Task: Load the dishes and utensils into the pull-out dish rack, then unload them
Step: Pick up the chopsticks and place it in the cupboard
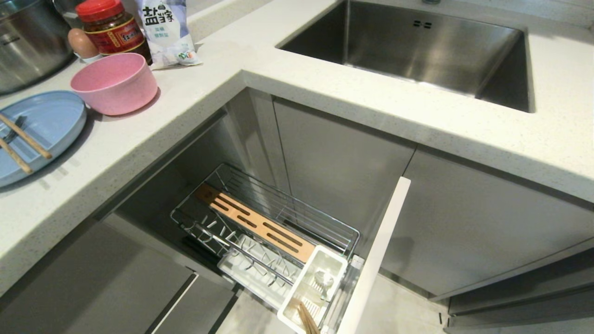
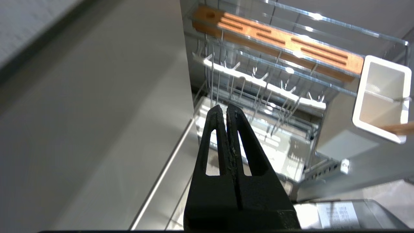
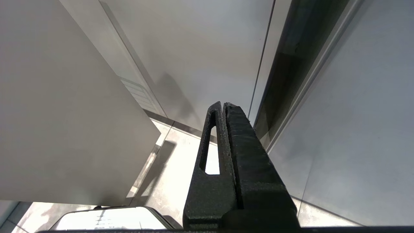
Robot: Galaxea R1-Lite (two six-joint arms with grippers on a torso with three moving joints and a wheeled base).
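Barely under way by the look of it: pull-out dish rack (image 1: 260,232) drawn out below the counter (image 1: 325,111), plate prongs bare, only a pair of chopsticks (image 1: 308,320) standing in the white caddy (image 1: 320,278), something pale beside them, hard to name. Up top, light-blue plate (image 1: 41,120) carrying more chopsticks (image 1: 23,137) and what may be a fork (image 1: 14,130), pink bowl (image 1: 113,83) just beside. Left gripper (image 2: 224,108) clenched on nothing, facing the rack; right gripper (image 3: 223,105) likewise clamped empty, down by the cabinet fronts. Most loading left, unloading after
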